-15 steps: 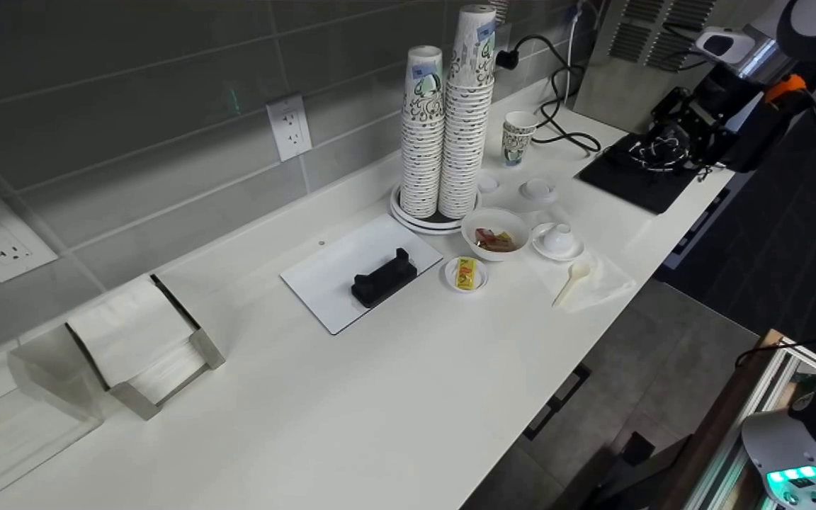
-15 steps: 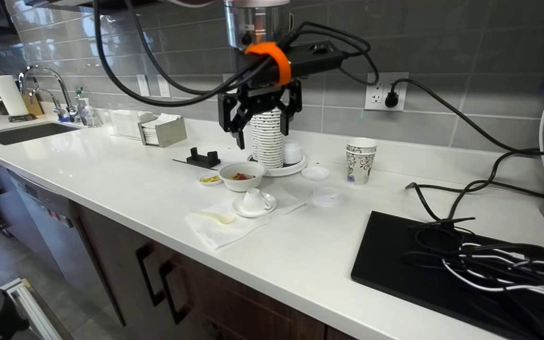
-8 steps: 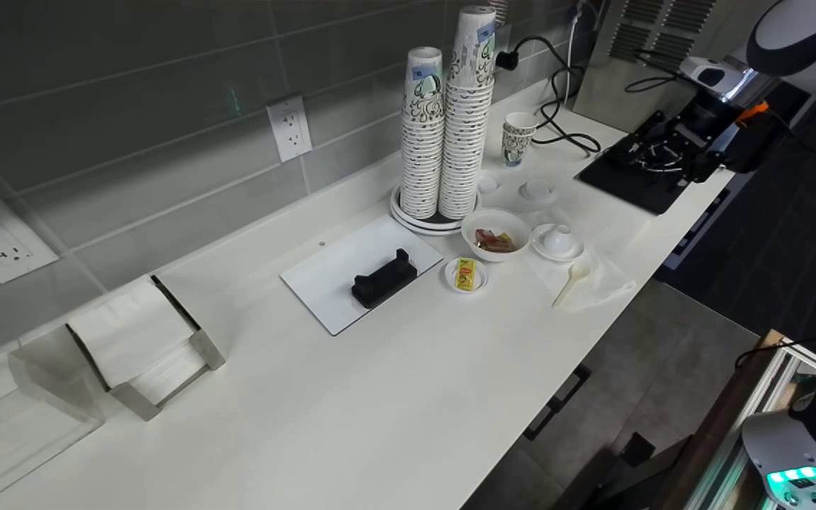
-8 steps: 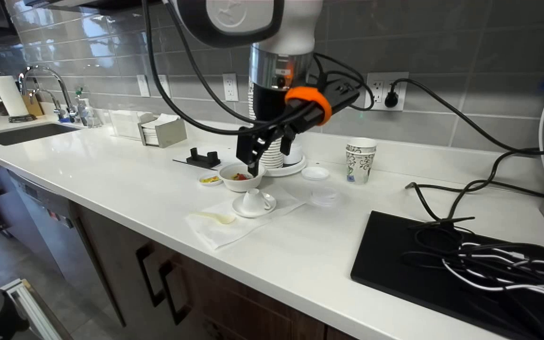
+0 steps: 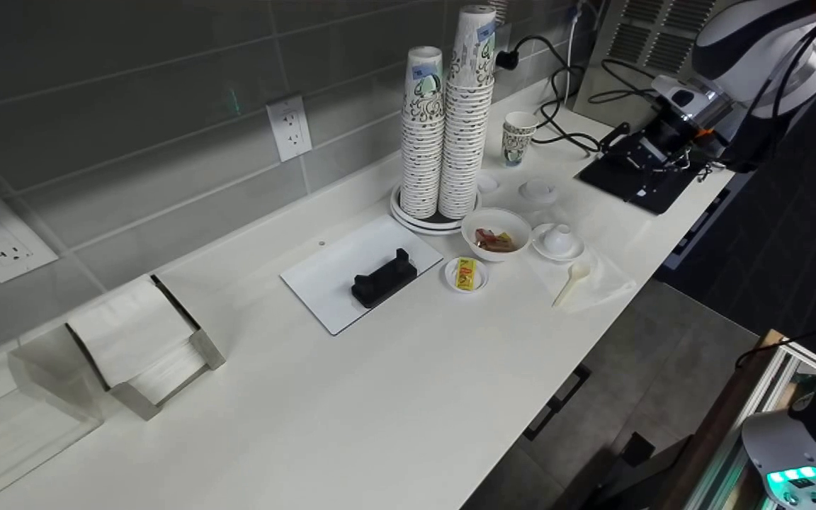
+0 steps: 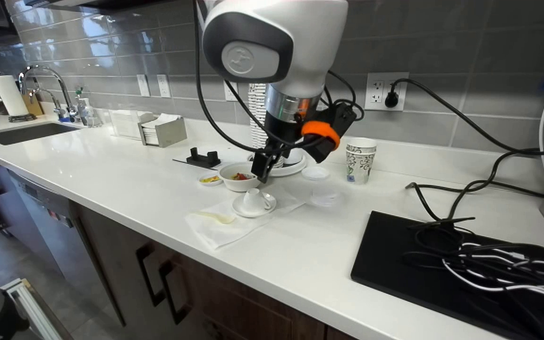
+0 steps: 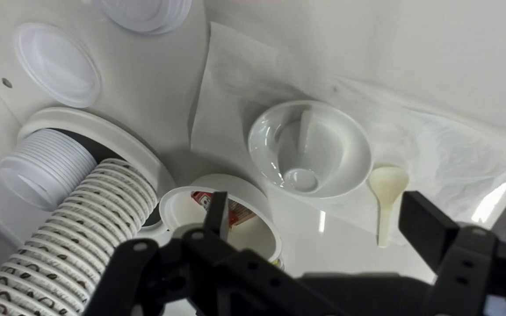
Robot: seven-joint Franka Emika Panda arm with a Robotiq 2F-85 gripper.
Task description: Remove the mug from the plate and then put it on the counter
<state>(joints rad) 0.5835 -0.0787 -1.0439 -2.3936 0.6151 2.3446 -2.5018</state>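
The small white mug (image 5: 558, 239) stands upside down on the white saucer plate (image 6: 253, 215). In the wrist view the mug (image 7: 303, 169) shows its base ring, with its handle on the upper side, inside the plate's rim (image 7: 354, 164). The plate rests on a thin white napkin on the long white counter (image 5: 351, 397). My gripper (image 7: 316, 215) is open and empty, its two fingers wide apart. It is above the counter, tilted, apart from the mug. In an exterior view one finger (image 6: 263, 166) shows above and behind the mug, near the bowl; the other is hidden.
A white bowl with packets (image 5: 496, 237) stands close beside the plate. Tall paper-cup stacks (image 5: 447, 149) rise behind it. A cream spoon (image 7: 387, 188) lies on the napkin (image 6: 225, 233). Clear lids (image 6: 325, 196), two paper cups (image 6: 361, 160) and a black board with cables (image 6: 380, 255) are nearby.
My gripper has come down and tilted, with the forearm coming into view above it. The mug and plate have not moved.
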